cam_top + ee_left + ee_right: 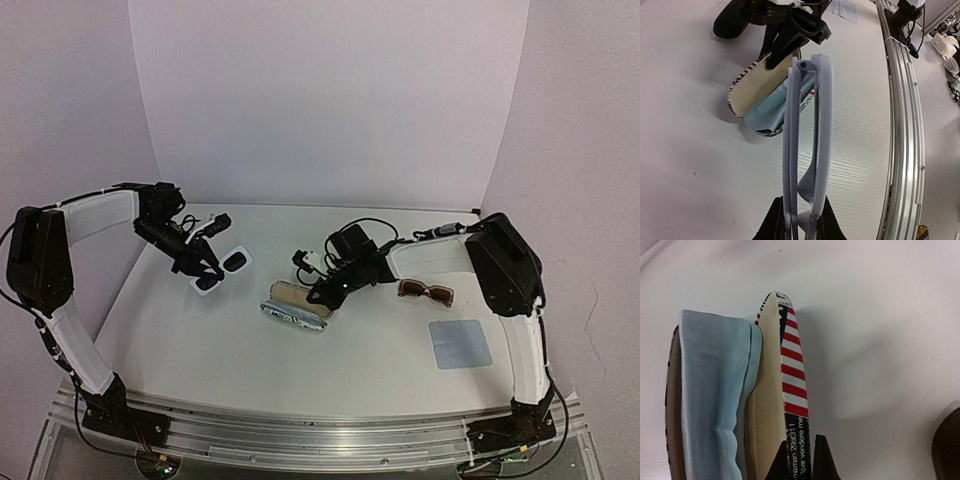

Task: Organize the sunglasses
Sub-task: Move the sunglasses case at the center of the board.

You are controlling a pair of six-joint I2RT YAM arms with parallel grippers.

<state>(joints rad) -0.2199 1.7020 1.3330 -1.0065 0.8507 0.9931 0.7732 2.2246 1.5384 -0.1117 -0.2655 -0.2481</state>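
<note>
My left gripper point(205, 264) is shut on the white-framed sunglasses point(226, 268) and holds them above the table's left side. In the left wrist view the folded white frame point(807, 150) stands between my fingertips point(800, 222). My right gripper point(323, 291) is shut on the raised lid of the open striped case point(295, 303). In the right wrist view its fingers point(804, 465) pinch the lid's striped edge point(794, 385), and a pale blue cloth point(715, 400) lies in the case. The brown sunglasses point(425, 291) lie on the table to the right of the case.
A second pale blue cloth point(460, 343) lies flat at the front right. The open case with its cloth point(765, 102) and the right gripper point(790, 30) show beyond the white frame. A metal rail point(905, 125) runs along the near table edge. White walls enclose the table.
</note>
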